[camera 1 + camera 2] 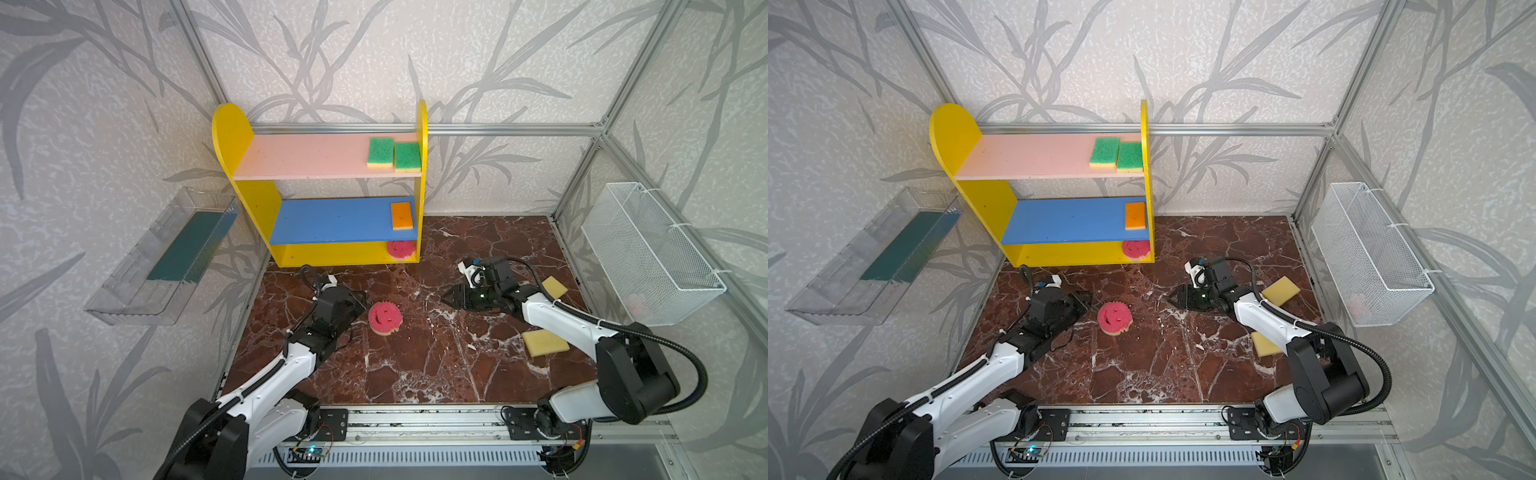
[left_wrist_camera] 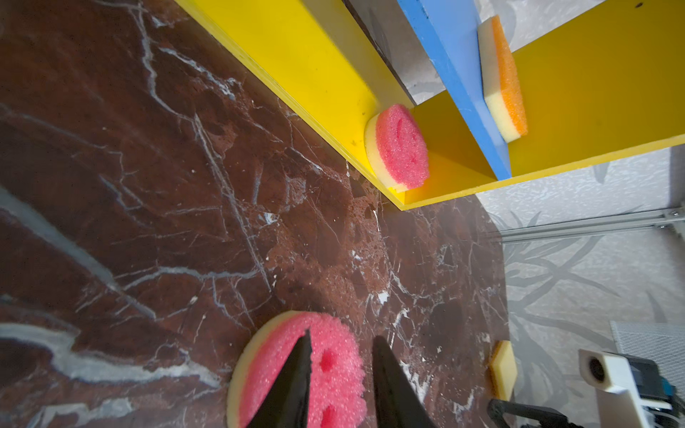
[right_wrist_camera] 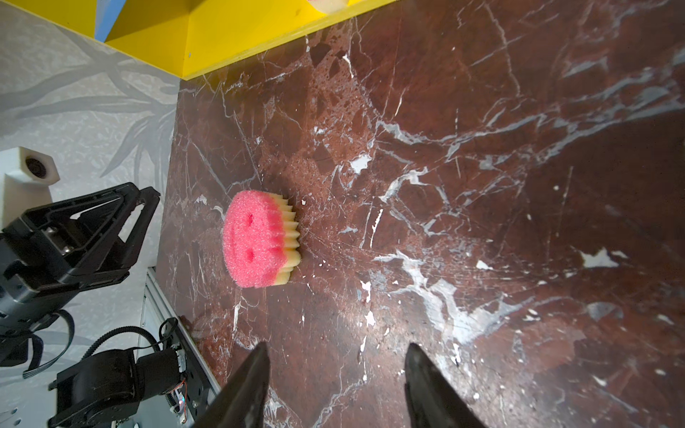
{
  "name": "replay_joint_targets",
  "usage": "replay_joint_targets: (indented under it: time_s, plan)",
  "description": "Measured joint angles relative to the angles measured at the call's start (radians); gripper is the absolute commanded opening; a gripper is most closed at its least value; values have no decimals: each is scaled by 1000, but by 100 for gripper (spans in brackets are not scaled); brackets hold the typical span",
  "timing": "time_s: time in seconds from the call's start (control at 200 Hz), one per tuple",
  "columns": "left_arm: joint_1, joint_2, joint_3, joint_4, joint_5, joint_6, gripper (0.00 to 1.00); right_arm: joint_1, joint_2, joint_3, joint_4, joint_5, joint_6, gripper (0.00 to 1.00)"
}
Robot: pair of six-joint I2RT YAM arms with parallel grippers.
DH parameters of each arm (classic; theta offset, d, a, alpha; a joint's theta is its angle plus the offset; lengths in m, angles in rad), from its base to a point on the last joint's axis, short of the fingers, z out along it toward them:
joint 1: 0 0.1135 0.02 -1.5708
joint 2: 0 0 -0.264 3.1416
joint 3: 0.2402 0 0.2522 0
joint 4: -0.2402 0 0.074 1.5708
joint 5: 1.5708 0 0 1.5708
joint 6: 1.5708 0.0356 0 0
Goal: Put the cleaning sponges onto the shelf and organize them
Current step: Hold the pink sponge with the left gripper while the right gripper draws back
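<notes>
The yellow shelf (image 1: 232, 129) stands at the back. Two green sponges (image 1: 381, 153) (image 1: 407, 157) lie on its pink board, an orange one (image 1: 402, 216) on the blue board, and a round pink one (image 1: 401, 250) on the base. Another pink smiley sponge (image 1: 385, 318) (image 3: 255, 241) lies on the floor. My left gripper (image 1: 363, 297) (image 2: 343, 335) is just left of it, open and apart from it. My right gripper (image 1: 444, 296) (image 3: 337, 345) is open and empty over bare floor to its right. Two yellow sponges (image 1: 555, 286) (image 1: 545, 343) lie by the right arm.
A clear plastic tray (image 1: 162, 257) hangs on the left wall and a white wire basket (image 1: 652, 253) on the right wall. The marble floor (image 1: 415, 365) ends at a metal rail (image 1: 415, 419) in front.
</notes>
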Motion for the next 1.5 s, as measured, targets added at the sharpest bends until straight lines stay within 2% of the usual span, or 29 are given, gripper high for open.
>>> replay_joint_targets:
  time_s: [0.17,0.36,0.925,1.035,1.224,1.499]
  plan:
    - [0,-25,-54,-37,55,36,46,0,29,0,4,-15,0,61]
    - [-13,-1,-75,-54,111,69,47,0,31,-10,15,-18,-3,64]
    - [-19,192,-75,30,149,79,27,0,31,-20,15,-16,-10,65]
    - [-19,209,-75,60,155,76,20,0,31,-20,15,-16,-14,64]
    - [-19,217,-75,86,159,68,0,0,31,-20,15,-16,-18,64]
    - [-19,212,-75,82,154,48,0,0,31,-20,15,-16,-19,65]
